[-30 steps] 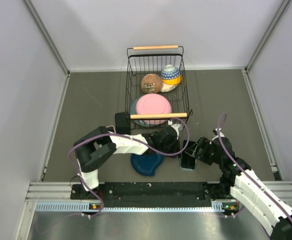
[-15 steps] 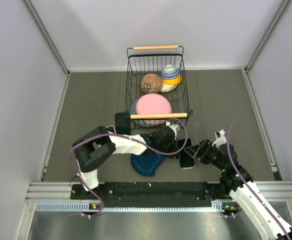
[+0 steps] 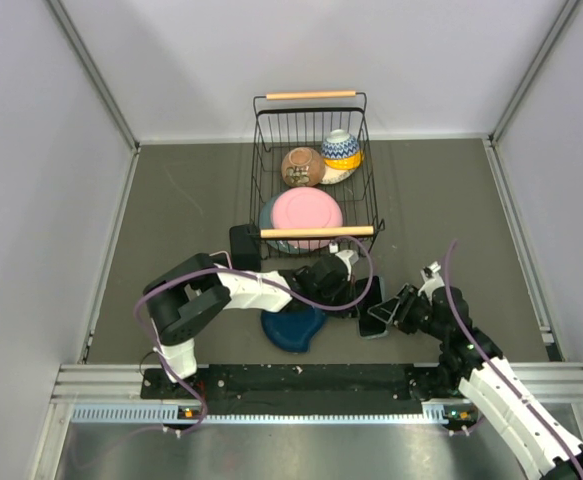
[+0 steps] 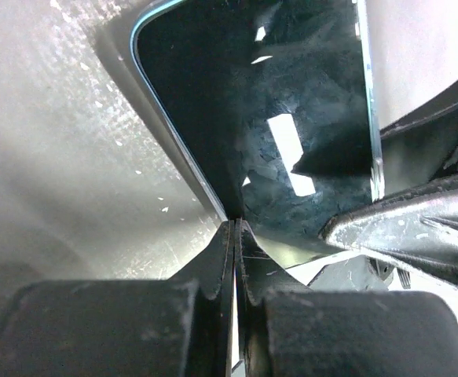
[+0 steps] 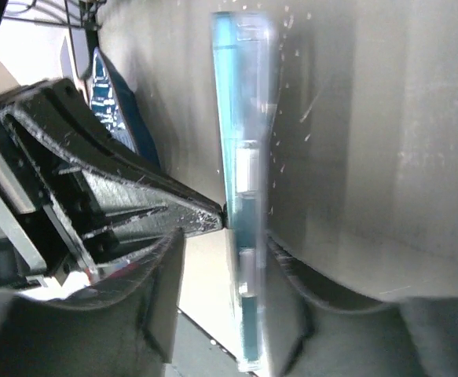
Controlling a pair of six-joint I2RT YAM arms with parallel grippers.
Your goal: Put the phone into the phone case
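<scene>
The phone [image 3: 373,314] lies on the grey table between the two grippers, with its dark screen up [image 4: 291,118]. In the right wrist view it shows edge-on as a teal band [image 5: 243,196] with the clear phone case [image 5: 261,118] against its side. My left gripper [image 3: 352,297] is shut and empty, and its tips [image 4: 235,226] press on the screen's near edge. My right gripper [image 3: 399,313] is open and straddles the phone's edge. One finger [image 5: 162,275] stands clear of the phone and the other [image 5: 307,287] lies close beside the case.
A black wire basket [image 3: 316,100] holds a pink plate [image 3: 307,215] and bowls at the back centre. A dark blue dish [image 3: 293,326] lies just left of the phone, under the left arm. A small black box [image 3: 244,243] stands left of the basket.
My right arm has shifted and its gripper has partly closed around the phone's right edge. The phone has turned slightly. The left gripper has stayed on the phone.
</scene>
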